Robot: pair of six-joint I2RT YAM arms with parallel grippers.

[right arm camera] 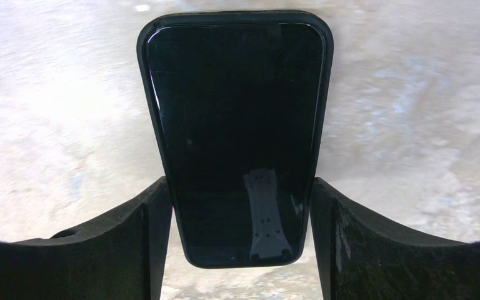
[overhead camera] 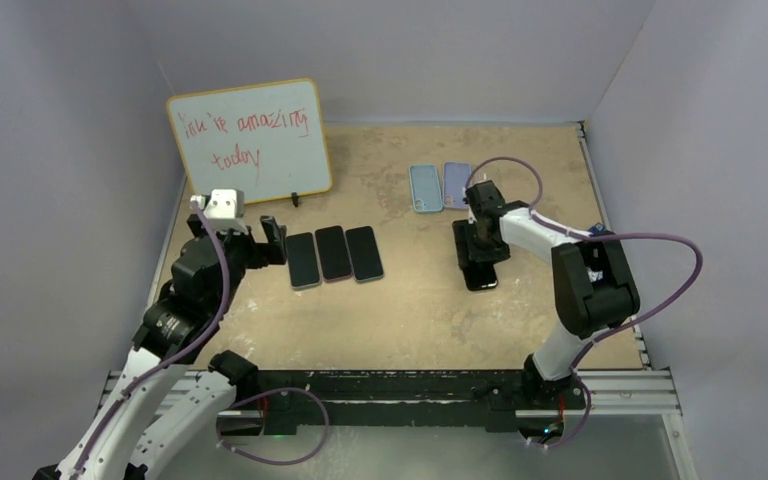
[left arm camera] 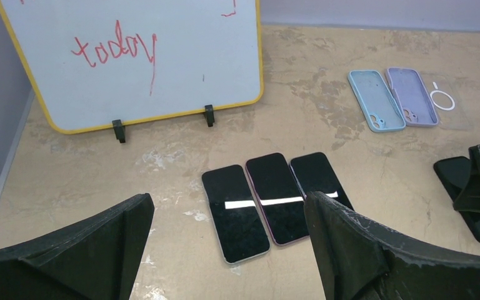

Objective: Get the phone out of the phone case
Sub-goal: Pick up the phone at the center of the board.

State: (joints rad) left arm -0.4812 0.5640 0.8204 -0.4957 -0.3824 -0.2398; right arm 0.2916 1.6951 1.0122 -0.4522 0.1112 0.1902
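Note:
A phone in a black case (right arm camera: 237,125) lies screen up on the tan table, right of centre; it also shows in the top view (overhead camera: 482,275). My right gripper (right arm camera: 240,237) stands over its middle, one finger against each long edge of the case, and is seen from above in the top view (overhead camera: 477,248). My left gripper (overhead camera: 270,240) is open and empty, held above the table just left of three bare phones; its fingers (left arm camera: 350,250) frame them in the left wrist view.
Three bare phones (overhead camera: 335,255) lie side by side left of centre. An empty blue case (overhead camera: 423,188) and a purple case (overhead camera: 456,184) lie at the back, with a clear case with a white ring (left arm camera: 442,100) beside them. A whiteboard (overhead camera: 250,140) stands at back left.

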